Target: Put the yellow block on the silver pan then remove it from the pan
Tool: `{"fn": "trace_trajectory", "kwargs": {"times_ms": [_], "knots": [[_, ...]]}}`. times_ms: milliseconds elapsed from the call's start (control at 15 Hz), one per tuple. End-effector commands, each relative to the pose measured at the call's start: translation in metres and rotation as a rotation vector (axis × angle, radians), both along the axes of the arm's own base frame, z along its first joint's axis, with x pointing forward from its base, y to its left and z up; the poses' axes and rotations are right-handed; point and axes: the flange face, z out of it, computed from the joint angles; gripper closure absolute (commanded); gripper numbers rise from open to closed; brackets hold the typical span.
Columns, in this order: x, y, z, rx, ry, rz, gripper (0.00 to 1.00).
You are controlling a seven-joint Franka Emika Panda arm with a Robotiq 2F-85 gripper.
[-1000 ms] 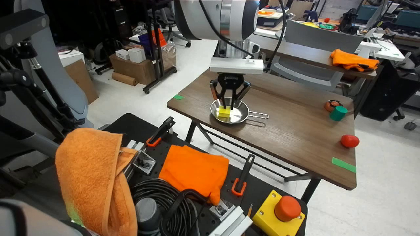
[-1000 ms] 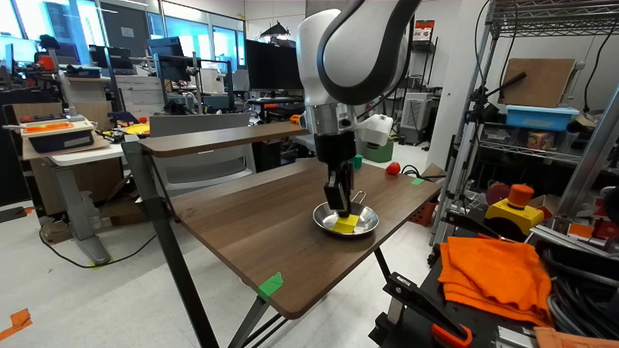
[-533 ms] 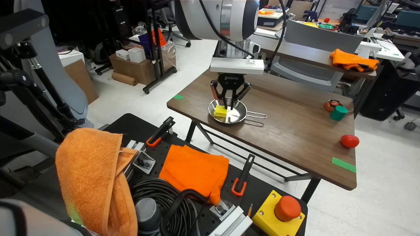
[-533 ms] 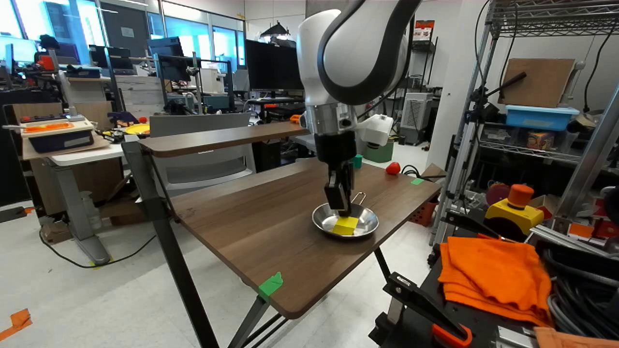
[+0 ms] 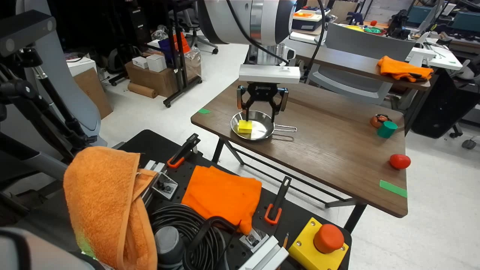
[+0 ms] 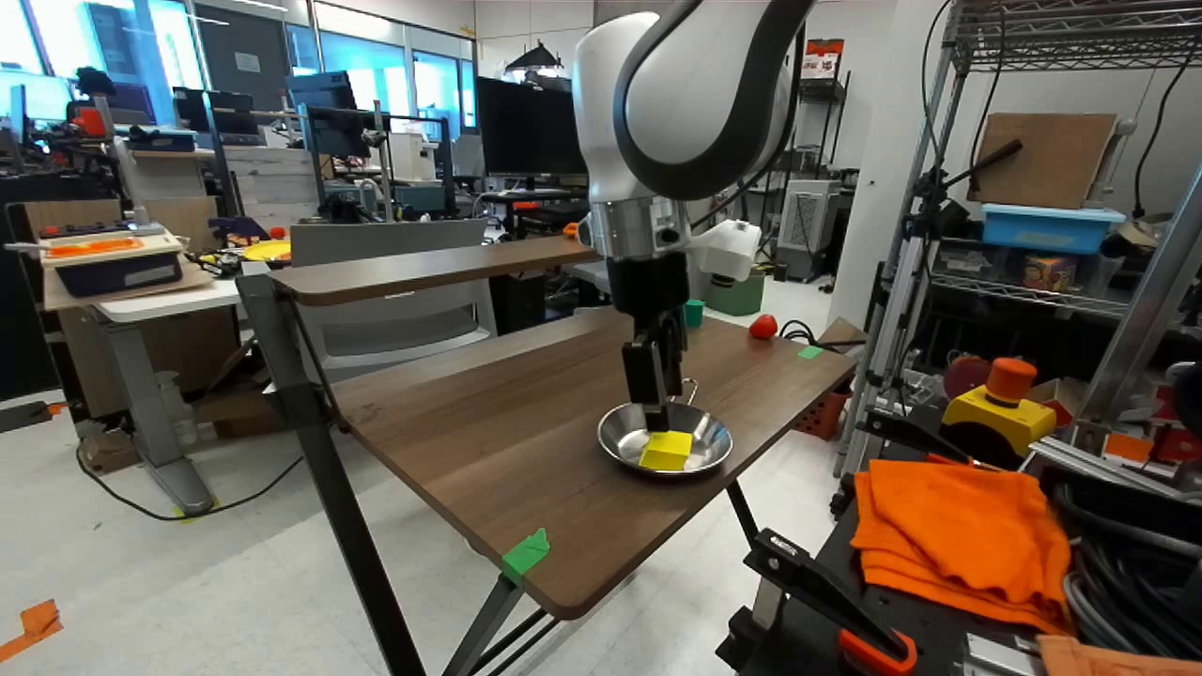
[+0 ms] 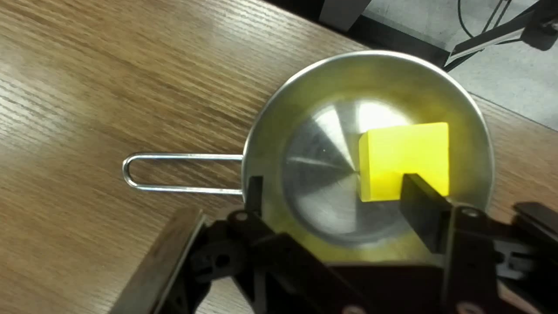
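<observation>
The yellow block [image 5: 245,126] rests inside the silver pan [image 5: 259,130], toward the side away from the wire handle [image 7: 187,190]. In the wrist view the block [image 7: 405,148] lies right of the pan's centre, and the handle points left. My gripper [image 5: 260,120] stands open above the pan, fingers pointing down. From the wrist, the gripper [image 7: 333,178] has one fingertip over the pan's handle side and the other overlapping the block's near edge; whether that finger touches it, I cannot tell. Nothing is held between the fingers. In an exterior view the gripper [image 6: 663,413] hangs just behind the block [image 6: 667,453].
The pan sits close to a long edge of the brown table [image 5: 330,150]. Farther along stand a green cup [image 5: 387,129], a brownish round object [image 5: 379,120] and a red round object [image 5: 399,161]. A cart carries an orange cloth [image 5: 223,195] and a yellow red-button box [image 5: 318,245].
The gripper's fingers have spread apart from close together. In an exterior view the pan, with the block in it, has shifted left. The gripper has risen slightly.
</observation>
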Motion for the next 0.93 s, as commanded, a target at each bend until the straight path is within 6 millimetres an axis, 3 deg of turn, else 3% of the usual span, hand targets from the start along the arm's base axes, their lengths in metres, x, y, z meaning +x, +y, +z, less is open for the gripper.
{"fn": "trace_trajectory", "kwargs": {"times_ms": [0,333,867], "knots": [[-0.009,0.013,0.016,0.021,-0.013,0.038,0.0],[-0.021,0.036,0.027,0.056,-0.012,0.09,0.0],[-0.013,0.015,0.022,0.14,0.013,0.048,0.0]]}}
